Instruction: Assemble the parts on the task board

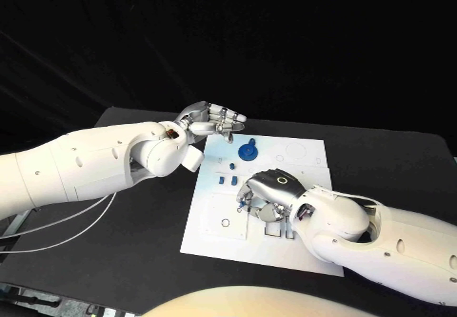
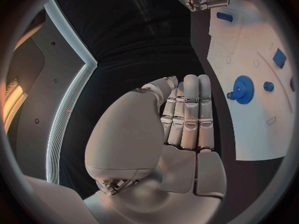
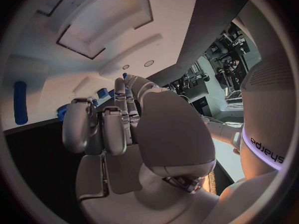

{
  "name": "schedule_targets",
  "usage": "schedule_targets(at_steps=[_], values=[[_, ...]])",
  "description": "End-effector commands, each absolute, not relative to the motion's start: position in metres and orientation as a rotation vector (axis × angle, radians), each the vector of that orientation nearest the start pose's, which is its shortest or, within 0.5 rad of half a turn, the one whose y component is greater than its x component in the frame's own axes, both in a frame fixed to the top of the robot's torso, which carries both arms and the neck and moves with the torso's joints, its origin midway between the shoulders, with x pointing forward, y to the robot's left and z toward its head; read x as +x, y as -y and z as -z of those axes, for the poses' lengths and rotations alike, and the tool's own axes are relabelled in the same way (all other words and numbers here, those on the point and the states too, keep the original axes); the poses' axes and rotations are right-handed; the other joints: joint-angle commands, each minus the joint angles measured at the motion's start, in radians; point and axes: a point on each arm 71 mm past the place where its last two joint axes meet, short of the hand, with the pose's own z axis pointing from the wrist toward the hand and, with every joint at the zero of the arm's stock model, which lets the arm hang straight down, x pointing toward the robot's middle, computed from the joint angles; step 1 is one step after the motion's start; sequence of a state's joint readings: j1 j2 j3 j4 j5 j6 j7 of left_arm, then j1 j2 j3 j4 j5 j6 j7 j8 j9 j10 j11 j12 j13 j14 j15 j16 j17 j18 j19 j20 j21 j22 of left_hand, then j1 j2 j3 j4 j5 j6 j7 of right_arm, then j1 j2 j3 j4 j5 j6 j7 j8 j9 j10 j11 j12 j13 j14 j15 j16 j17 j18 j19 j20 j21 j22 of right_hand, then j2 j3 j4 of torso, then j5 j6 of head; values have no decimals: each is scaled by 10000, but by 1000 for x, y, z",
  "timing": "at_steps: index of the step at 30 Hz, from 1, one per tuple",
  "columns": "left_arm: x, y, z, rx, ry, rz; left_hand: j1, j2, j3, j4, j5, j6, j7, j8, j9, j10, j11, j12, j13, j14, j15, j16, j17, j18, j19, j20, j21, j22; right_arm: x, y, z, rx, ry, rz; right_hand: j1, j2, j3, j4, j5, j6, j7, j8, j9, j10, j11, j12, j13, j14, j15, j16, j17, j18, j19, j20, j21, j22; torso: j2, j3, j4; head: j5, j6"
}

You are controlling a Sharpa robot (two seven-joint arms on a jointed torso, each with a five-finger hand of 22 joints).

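The white task board [image 1: 214, 218] is seen mid-table, with a blue gear [image 1: 247, 151] near its 12 o'clock edge and small blue pegs [image 1: 226, 178] just below the gear toward 6 o'clock. The right hand [image 1: 269, 195] is held over the board's centre, fingers curled down; a small blue peg is pinched between thumb and index finger. The left hand [image 1: 211, 120] is held at the board's 11 o'clock corner, fingers straight, pressed together, nothing gripped.

The task board [image 1: 214, 231] lies in the middle of the table [image 1: 114, 264]. A gear [image 1: 247, 151] sits on the board's far part, with small parts [image 1: 226, 178] just nearer than it. The left hand [image 1: 211, 119] hangs over the table beside the board's far left corner. The right hand [image 1: 269, 193] rests over the board's middle, nearer than the gear.
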State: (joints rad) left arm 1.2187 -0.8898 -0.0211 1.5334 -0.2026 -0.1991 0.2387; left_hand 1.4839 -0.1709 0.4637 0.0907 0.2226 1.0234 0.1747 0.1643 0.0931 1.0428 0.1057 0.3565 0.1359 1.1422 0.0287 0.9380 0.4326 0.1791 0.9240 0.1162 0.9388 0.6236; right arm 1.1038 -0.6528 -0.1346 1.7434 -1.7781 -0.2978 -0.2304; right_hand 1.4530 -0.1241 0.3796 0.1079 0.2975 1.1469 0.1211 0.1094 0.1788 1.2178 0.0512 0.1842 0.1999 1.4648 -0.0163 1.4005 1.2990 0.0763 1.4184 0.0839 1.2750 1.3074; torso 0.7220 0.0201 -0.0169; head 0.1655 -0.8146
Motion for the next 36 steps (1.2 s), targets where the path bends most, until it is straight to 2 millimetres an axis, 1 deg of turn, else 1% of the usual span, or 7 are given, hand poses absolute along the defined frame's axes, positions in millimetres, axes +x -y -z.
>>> schedule_targets(at_steps=[1,8,11,15,24,36], values=[[488,-216,168,-9267,-16321,15108,-26,71,-38,4,-10,-80,13,47,-10,-81,9,67,11,-77,-14,-51,-16,54,-53,11,-57,-9,378,50,229,-5947,-16511,-8410,-112,-3,42,7,-22,45,-1,60,7,83,6,-66,-16,553,-78,39,3,-82,19,-17,-36,812,-3,1,1,4,-24],[488,-216,168,-9261,-16344,15125,-26,71,-38,4,-10,-80,13,47,-10,-81,9,67,11,-77,-14,-51,-16,54,-53,11,-57,-9,378,49,233,-5966,-16619,-8387,-126,1,48,7,-24,42,-1,56,7,85,7,-74,-19,554,-77,41,5,-81,17,-17,-41,811,1,4,-1,30,-72],[487,-215,167,-9260,-16352,15130,-28,73,-42,2,-10,-90,17,45,-12,-93,13,73,12,-77,-11,-56,-20,54,-54,13,-64,-13,379,49,234,-5965,-16651,-8355,-128,4,52,5,-24,41,-1,54,7,87,6,-76,-20,554,-77,43,7,-79,12,-17,-51,805,-4,-1,2,37,-89],[487,-215,167,-9259,-16362,15134,-28,73,-42,2,-10,-90,17,45,-12,-93,13,73,12,-77,-11,-56,-20,54,-54,13,-64,-13,379,48,235,-5986,-16672,-8358,-128,4,52,5,-24,41,-1,54,7,87,6,-76,-20,554,-77,43,7,-79,12,-17,-51,805,0,3,7,74,-124],[487,-215,168,-9264,-16405,15137,-28,73,-42,2,-10,-90,17,45,-12,-93,13,73,12,-77,-11,-56,-20,54,-54,13,-64,-13,380,46,236,-6026,-16709,-8354,-134,4,53,5,-25,40,0,53,7,88,7,-78,-21,552,-77,37,-3,-75,4,-17,-67,796,-2,-4,0,92,-154],[487,-214,168,-9267,-16470,15148,-36,78,-48,4,-10,-98,20,46,-14,-105,16,80,13,-78,-8,-63,-25,54,-54,17,-72,-18,380,44,240,-6176,-16974,-8208,-159,4,58,0,-44,41,-2,49,9,101,7,-87,-24,552,-77,37,-6,-73,-2,-16,-78,793,-7,-1,5,118,-195]])
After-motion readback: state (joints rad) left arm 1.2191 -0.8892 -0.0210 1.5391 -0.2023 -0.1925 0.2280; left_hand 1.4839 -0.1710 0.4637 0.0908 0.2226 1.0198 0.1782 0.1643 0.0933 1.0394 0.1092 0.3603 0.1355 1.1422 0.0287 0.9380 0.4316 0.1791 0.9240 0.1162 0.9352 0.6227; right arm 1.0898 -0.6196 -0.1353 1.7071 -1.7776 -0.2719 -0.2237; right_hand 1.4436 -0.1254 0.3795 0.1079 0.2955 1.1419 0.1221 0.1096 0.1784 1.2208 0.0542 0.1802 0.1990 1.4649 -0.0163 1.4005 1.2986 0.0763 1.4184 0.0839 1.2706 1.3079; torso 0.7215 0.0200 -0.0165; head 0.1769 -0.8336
